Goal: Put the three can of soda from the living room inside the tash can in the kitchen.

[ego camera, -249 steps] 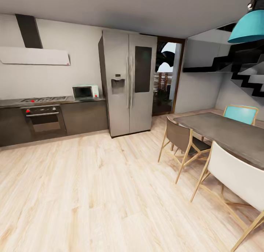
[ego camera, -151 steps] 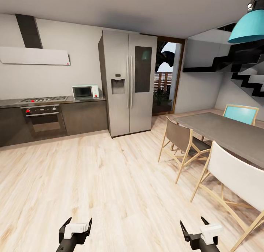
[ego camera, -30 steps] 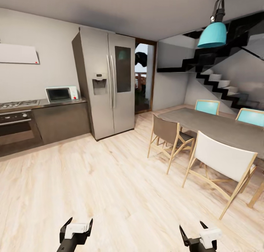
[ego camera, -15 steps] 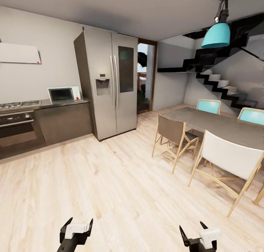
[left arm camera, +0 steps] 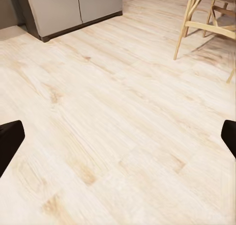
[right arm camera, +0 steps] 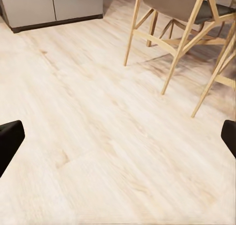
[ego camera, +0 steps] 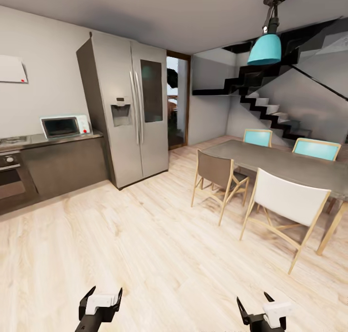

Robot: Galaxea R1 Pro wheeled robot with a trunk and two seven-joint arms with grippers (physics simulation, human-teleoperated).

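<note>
Bright, even light — soft chair (ego camera: 218,177) shadows, wide-angle stretch at edges.

The tall steel double-door fridge (ego camera: 128,112) stands right of the dark base cabinets (ego camera: 60,165); the grey dining table (ego camera: 285,165) sits well apart, further right.

The head camera looks forward and slightly down across the kitchen, taking in the fridge (ego camera: 126,112), dining table (ego camera: 285,165) and wood floor (ego camera: 145,245). Both wrist cameras point down at the floor from near it, sharing the fridge base and chair (ego camera: 218,175) legs with it
</note>
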